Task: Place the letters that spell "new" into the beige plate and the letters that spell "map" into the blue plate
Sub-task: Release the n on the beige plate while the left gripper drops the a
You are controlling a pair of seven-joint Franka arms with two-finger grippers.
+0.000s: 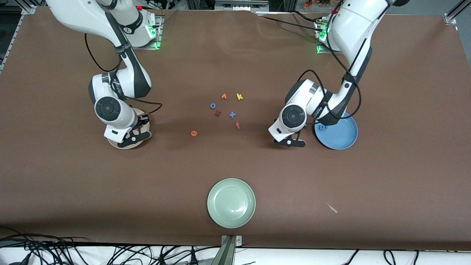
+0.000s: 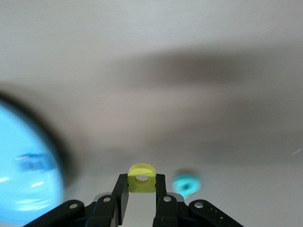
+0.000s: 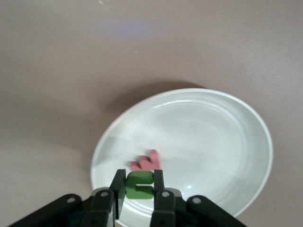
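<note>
- Brown table (image 1: pixel 235 51) gives you three plates; the green one (image 1: pixel 231 208) is no target.
- Beige plate (image 3: pixel 227 142) already holds the pink w (image 3: pixel 147 162); your right gripper (image 3: pixel 139 185), clamped on the green n (image 3: pixel 139 184), hangs over it for the drop.
- Blue plate (image 1: pixel 340 134) holds the m (image 1: pixel 323 127); just beside it, your left gripper (image 2: pixel 142 189) pinches the yellow a (image 2: pixel 141 178) low over the table, teal p (image 2: pixel 185 184) alongside.
- Orange e (image 1: pixel 194 133) lies loose mid-table.

High front camera faces both arms; each wrist camera looks closely down past its fingers

Both arms reach down, left pincer (image 2: pixel 141 189) and right pincer (image 3: pixel 139 185) clamped.
</note>
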